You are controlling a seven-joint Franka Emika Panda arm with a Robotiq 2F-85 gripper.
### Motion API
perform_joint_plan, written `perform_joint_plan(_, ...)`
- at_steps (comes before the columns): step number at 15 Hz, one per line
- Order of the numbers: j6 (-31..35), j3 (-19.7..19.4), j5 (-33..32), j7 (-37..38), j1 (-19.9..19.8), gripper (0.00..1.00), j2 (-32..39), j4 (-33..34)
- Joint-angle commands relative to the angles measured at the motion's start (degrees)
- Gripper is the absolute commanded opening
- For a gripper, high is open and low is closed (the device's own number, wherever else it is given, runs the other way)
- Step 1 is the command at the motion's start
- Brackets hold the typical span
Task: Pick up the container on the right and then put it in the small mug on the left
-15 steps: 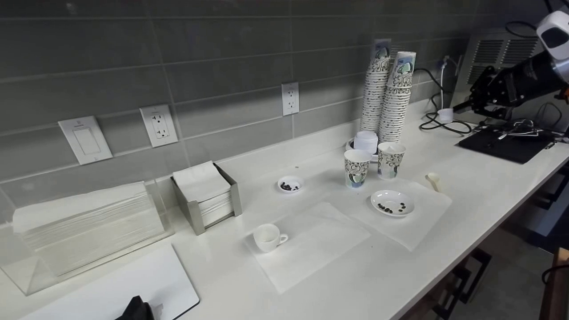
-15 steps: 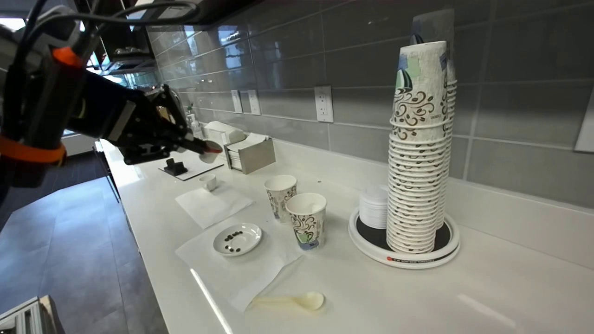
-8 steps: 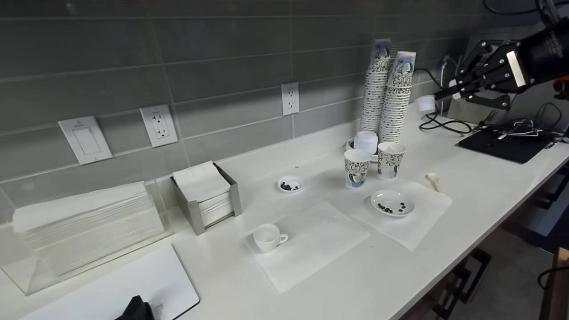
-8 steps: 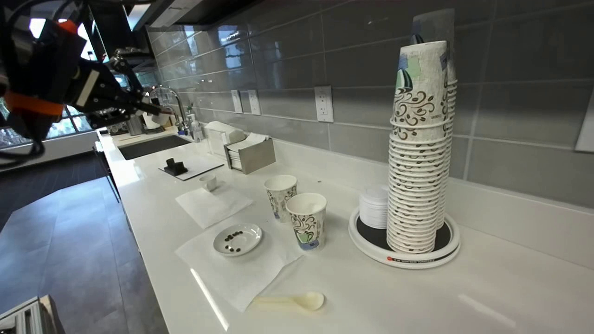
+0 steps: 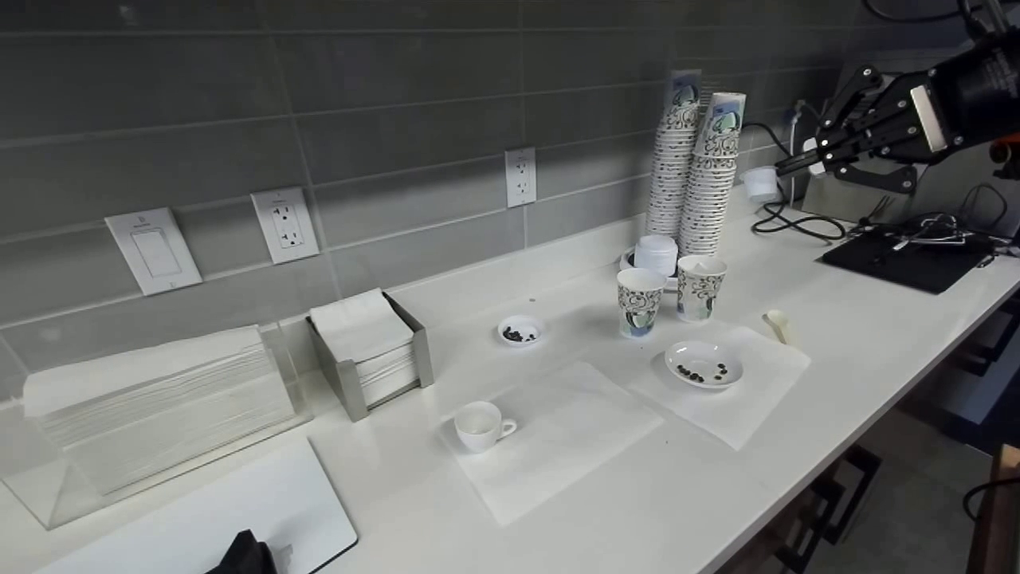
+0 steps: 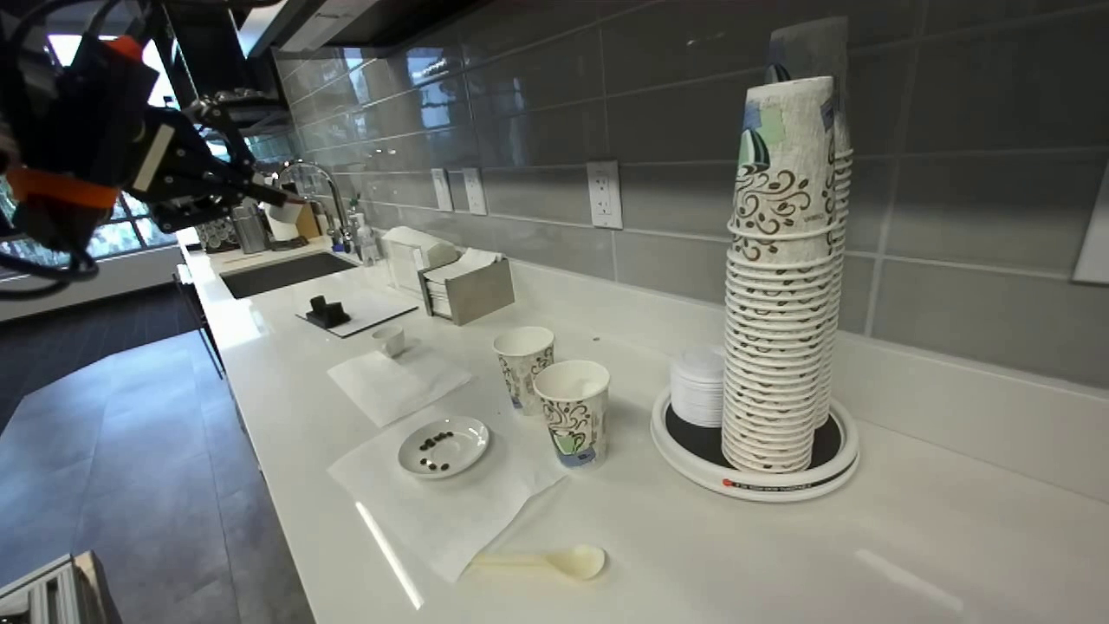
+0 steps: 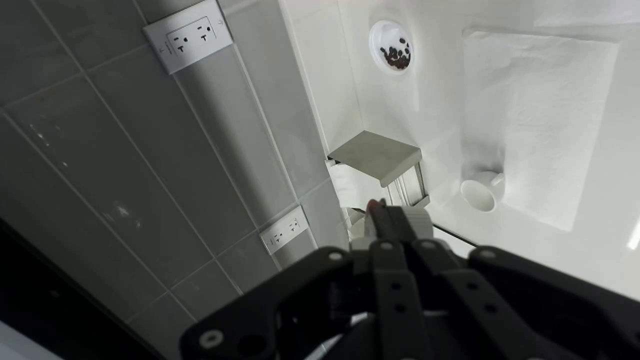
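Note:
The container [image 5: 761,185] is small and whitish, with a ridged side in the wrist view [image 7: 419,222]. My gripper [image 5: 784,166] is shut on its wall and holds it high above the counter at the far right. In the wrist view the fingers [image 7: 400,220] lie close together across the container and hide part of it. A reddish spot shows at the fingertip. The small mug [image 5: 478,428] is plain white, upright, with a little handle. It stands on a paper sheet, well apart from the gripper. It also shows in the wrist view [image 7: 480,194], right of the fingers.
Two patterned paper cups [image 5: 640,303] and tall cup stacks [image 6: 780,286] stand between gripper and mug. A dish with beans [image 5: 704,364], a small bean dish [image 5: 521,330], a spoon [image 6: 554,562] and a napkin holder [image 5: 374,351] are on the counter. The tiled wall runs behind.
My gripper has risen with the container in it and turned, mostly in the first half second. Since then it has tilted slightly. The mug and counter things have not moved.

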Motion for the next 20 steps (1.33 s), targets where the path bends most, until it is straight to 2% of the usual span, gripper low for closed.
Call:
perform_joint_plan(1, 0.0, 0.0, 0.0, 0.0, 0.0, 0.01, 0.0, 0.0)
perform_joint_plan(2, 0.0, 0.0, 0.0, 0.0, 0.0, 0.00, 0.0, 0.0)
perform_joint_plan(3, -0.2, 1.6, 0.4, 0.3, 0.8, 0.00, 0.3, 0.0)
perform_joint_plan(7, -2.9, 12.2, 2.1, 0.6, 7.0, 0.00, 0.7, -0.1)
perform_joint_plan(11, -14.5, 22.6, 7.5, 0.8, 14.1, 0.00, 5.8, 0.3)
perform_joint_plan(12, -18.1, 25.2, 8.8, 1.2, 14.5, 0.00, 7.3, 0.6)
perform_joint_plan(13, -21.5, 25.5, 18.3, -8.8, 14.7, 0.00, 9.5, -0.3)
perform_joint_plan(14, -26.2, 26.1, 21.6, -11.0, 16.3, 0.00, 11.6, -0.3)
perform_joint_plan(15, -29.6, 28.6, 17.0, -3.7, 17.0, 0.00, 14.5, 2.0)
perform_joint_plan(20, -44.2, 31.4, 16.5, -0.8, 19.9, 0.00, 25.8, 4.4)
